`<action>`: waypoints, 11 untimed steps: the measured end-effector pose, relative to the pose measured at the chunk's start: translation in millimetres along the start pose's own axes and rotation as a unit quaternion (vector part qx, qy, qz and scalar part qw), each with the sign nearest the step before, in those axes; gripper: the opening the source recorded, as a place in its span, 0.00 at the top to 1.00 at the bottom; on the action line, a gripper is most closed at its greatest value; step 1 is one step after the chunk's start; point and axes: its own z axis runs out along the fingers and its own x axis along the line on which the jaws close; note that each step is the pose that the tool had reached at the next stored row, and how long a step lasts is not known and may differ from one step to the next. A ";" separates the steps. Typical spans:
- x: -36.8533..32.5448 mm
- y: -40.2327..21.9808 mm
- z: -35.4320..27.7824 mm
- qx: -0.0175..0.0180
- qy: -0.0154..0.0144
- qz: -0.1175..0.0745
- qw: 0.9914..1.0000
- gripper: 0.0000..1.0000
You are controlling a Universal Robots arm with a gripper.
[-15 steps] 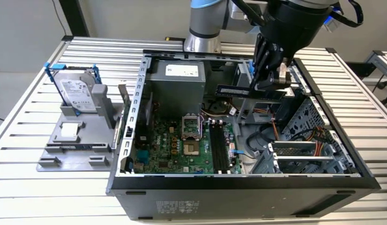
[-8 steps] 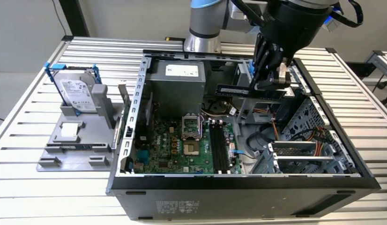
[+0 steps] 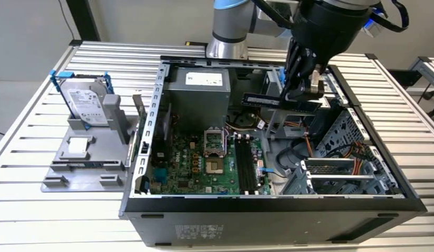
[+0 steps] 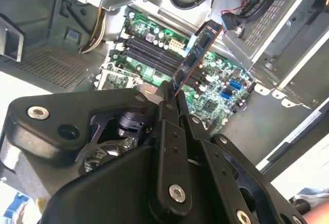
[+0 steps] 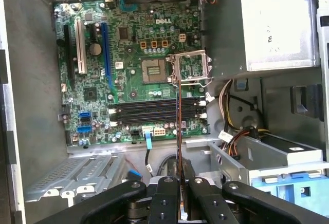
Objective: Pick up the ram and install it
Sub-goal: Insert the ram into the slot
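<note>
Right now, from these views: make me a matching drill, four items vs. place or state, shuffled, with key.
Items:
1. ram
2. hard drive
3. memory slots
4. power supply

Places or states:
A. upright in the grey stand, outside the case
B. long black strips on the green motherboard
C. clamped in the claw, above the open case
D. grey box with a white label, inside the case

Pairs: 1-C; 2-A; 3-B; 4-D
</note>
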 end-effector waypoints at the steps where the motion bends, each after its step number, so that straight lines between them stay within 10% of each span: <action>1: 0.0 0.0 0.0 0.000 0.000 0.007 1.000 1.00; 2: 0.0 0.0 0.0 0.003 -0.002 0.041 0.999 1.00; 11: 0.0 0.0 0.0 0.007 -0.005 0.105 0.994 1.00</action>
